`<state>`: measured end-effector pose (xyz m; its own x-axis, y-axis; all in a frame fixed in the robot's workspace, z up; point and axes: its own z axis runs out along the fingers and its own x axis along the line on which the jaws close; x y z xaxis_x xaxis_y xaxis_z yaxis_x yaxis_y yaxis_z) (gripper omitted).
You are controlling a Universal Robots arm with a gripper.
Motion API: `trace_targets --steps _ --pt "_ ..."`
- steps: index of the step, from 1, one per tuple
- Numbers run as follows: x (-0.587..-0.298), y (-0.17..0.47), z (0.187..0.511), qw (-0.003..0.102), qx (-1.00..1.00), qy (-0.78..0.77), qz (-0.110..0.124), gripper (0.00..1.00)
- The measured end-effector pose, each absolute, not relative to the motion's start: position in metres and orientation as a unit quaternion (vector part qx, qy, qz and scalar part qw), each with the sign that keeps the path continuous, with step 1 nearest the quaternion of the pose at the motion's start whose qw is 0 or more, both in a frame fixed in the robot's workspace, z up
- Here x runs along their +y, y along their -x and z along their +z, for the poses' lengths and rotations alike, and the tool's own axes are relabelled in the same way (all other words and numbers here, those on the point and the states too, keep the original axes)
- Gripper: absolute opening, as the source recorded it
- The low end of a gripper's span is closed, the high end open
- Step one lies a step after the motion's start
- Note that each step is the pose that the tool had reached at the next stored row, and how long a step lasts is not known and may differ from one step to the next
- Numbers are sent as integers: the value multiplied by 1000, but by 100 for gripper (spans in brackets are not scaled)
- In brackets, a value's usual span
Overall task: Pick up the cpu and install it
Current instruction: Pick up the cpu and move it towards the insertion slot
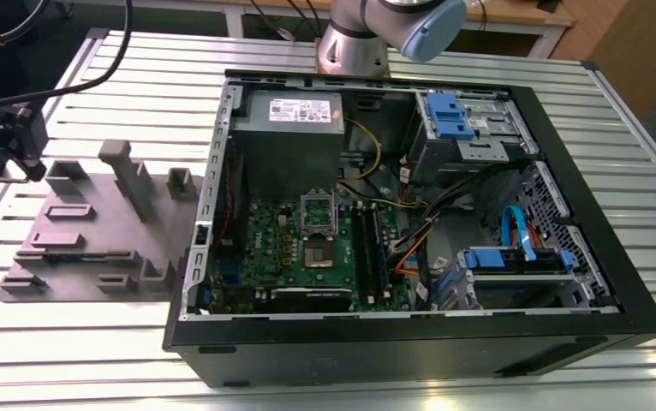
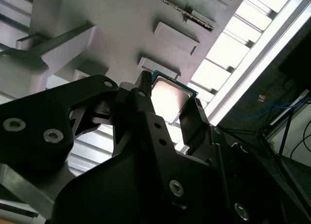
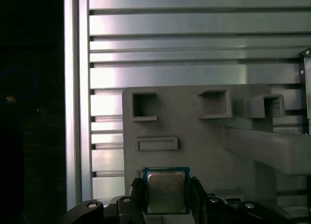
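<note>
claw (image 3: 167,196) grips cpu (image 3: 166,191) w/ side edges hidden.

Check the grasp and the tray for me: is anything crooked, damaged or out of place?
Nothing stands out. The cpu sits square in the end effector, clamped at two opposite edges, with no visible damage. The grey tray lies flat on the table.

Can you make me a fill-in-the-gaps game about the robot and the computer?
1. The gripper is shut on the small silvery square ____.
2. It is over by the grey plastic ____, not inside the open computer case.
3. In the exterior view, the gripper is on that view's ____ of the case.
Missing words: cpu; tray; left.
</note>
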<state>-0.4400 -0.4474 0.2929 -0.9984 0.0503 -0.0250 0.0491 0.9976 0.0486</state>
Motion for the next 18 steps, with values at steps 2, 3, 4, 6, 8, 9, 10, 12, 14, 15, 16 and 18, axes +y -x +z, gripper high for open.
trace_targets --steps 2,3,4,6,8,9,10,12,14,15,16,18 --pt "-447 440 294 13 999 -25 24 47" --pt "-447 440 294 13 999 -25 24 47" --pt "-447 440 294 13 999 -25 24 47" --pt "-447 440 295 13 999 -25 24 47" --pt "-447 440 295 13 999 -25 24 47" --pt "-447 440 295 13 999 -25 24 47" --pt "-447 440 295 13 999 -25 24 47" --pt "-447 440 297 13 999 -25 24 47" --pt "-447 440 297 13 999 -25 24 47" --pt "-447 440 297 13 999 -25 24 47" --pt "-447 440 297 13 999 -25 24 47" --pt "-447 440 298 13 999 -25 24 47"
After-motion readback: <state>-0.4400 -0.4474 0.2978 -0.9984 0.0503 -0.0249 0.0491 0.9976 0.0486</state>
